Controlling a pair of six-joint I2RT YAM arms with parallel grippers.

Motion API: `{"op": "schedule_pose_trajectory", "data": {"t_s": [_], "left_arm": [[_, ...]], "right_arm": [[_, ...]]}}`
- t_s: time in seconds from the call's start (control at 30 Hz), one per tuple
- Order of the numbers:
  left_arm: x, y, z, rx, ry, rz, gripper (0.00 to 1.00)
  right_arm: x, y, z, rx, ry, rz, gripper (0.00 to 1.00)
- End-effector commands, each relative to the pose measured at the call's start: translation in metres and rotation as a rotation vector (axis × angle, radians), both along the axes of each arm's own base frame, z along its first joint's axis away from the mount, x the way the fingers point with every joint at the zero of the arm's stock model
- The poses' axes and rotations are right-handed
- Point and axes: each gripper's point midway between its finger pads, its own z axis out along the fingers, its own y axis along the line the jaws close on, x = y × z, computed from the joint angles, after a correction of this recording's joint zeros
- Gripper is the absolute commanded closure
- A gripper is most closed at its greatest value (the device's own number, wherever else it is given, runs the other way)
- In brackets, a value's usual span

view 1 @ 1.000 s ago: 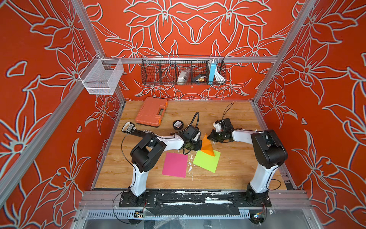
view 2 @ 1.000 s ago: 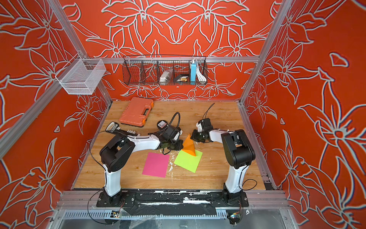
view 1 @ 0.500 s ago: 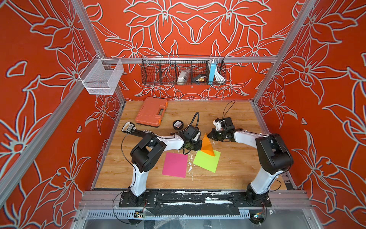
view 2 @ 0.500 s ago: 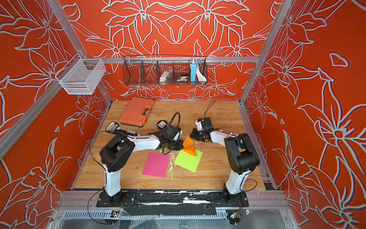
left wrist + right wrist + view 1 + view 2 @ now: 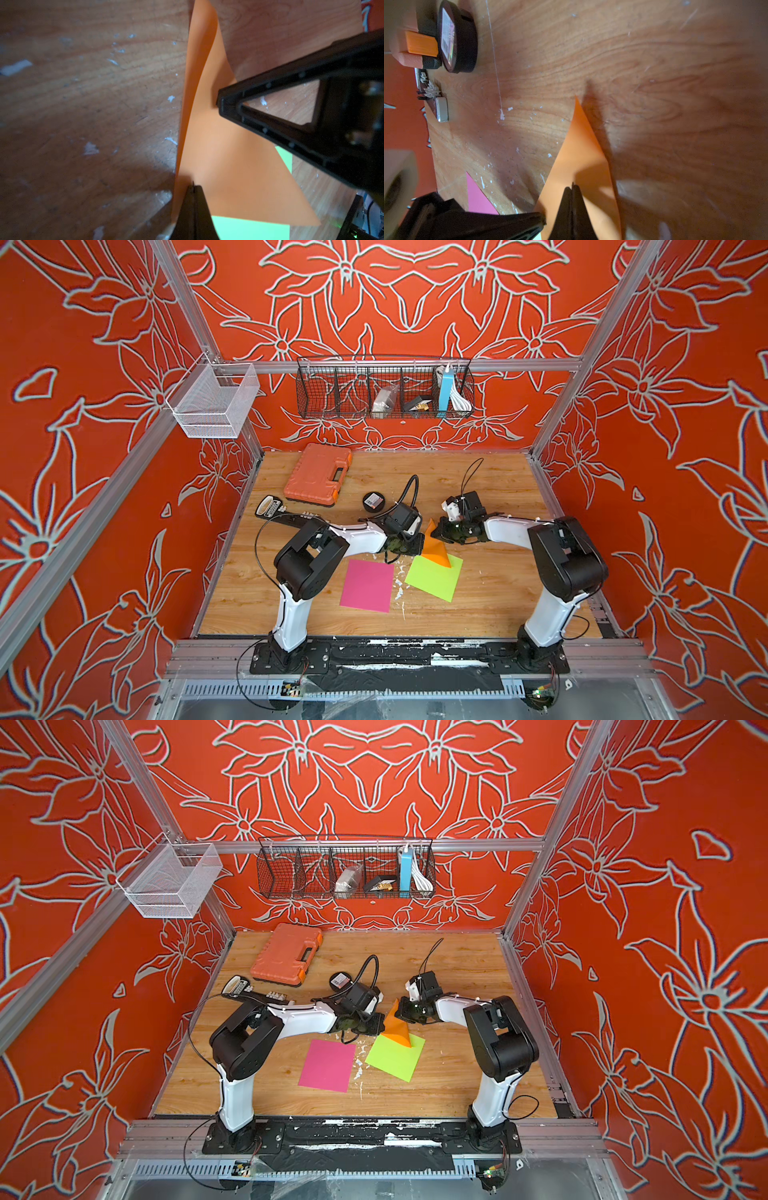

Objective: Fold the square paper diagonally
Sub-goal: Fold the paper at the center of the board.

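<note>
Orange paper (image 5: 435, 546) stands half-raised and curved at mid-table, its low corner lying over a green sheet (image 5: 434, 580), with a pink sheet (image 5: 368, 585) nearby. The left gripper (image 5: 417, 547) and right gripper (image 5: 434, 533) touch it from opposite sides, jaws pressed together. Whether the left one pinches it is unclear; the right one doesn't.

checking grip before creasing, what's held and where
The orange paper: left gripper is at one edge of its raised fold, though whether it pinches it is unclear; right gripper only slides over the paper's face.

2 white arms (image 5: 357, 537), bulky black joints (image 5: 567, 560), thin black cables (image 5: 417, 489), black triangular tool fingers (image 5: 264, 129), small screws (image 5: 268, 84)
</note>
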Motion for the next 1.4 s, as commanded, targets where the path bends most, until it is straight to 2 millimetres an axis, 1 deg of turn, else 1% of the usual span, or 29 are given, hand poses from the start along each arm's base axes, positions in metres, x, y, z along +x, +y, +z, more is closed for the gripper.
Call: {"op": "schedule_pose_trajectory", "data": {"t_s": [0.0, 0.13, 0.33, 0.6, 0.67, 0.93, 1.13, 1.2, 1.27, 1.37], "left_arm": [[-0.014, 0.008, -0.026, 0.077, 0.065, -0.013, 1.0], [-0.015, 0.009, -0.026, 0.08, 0.065, -0.015, 1.0], [-0.014, 0.009, -0.026, 0.08, 0.063, -0.014, 1.0], [-0.014, 0.009, -0.026, 0.081, 0.064, -0.014, 1.0], [-0.015, 0.009, -0.027, 0.084, 0.066, -0.015, 1.0], [-0.015, 0.009, -0.026, 0.083, 0.064, -0.015, 1.0], [-0.015, 0.008, -0.025, 0.08, 0.064, -0.017, 1.0], [-0.015, 0.008, -0.025, 0.08, 0.064, -0.017, 1.0], [-0.015, 0.008, -0.026, 0.079, 0.064, -0.017, 1.0], [-0.015, 0.007, -0.026, 0.078, 0.066, -0.018, 1.0]], "right_arm": [[0.011, -0.001, -0.002, -0.001, 0.013, -0.022, 1.0], [0.021, -0.004, -0.005, 0.002, 0.015, -0.047, 1.0], [0.031, -0.018, -0.012, -0.018, 0.016, -0.103, 1.0], [0.038, -0.018, -0.019, -0.008, 0.026, -0.11, 1.0], [0.041, -0.017, -0.019, -0.008, 0.022, -0.111, 1.0], [0.049, -0.027, -0.019, -0.048, 0.013, -0.154, 1.0], [0.055, -0.026, -0.018, -0.051, 0.007, -0.147, 1.0], [0.056, -0.027, -0.018, -0.063, 0.0, -0.143, 1.0], [0.059, -0.025, -0.012, -0.06, -0.016, -0.125, 1.0], [0.06, -0.017, 0.005, -0.053, -0.053, -0.067, 1.0]]}}
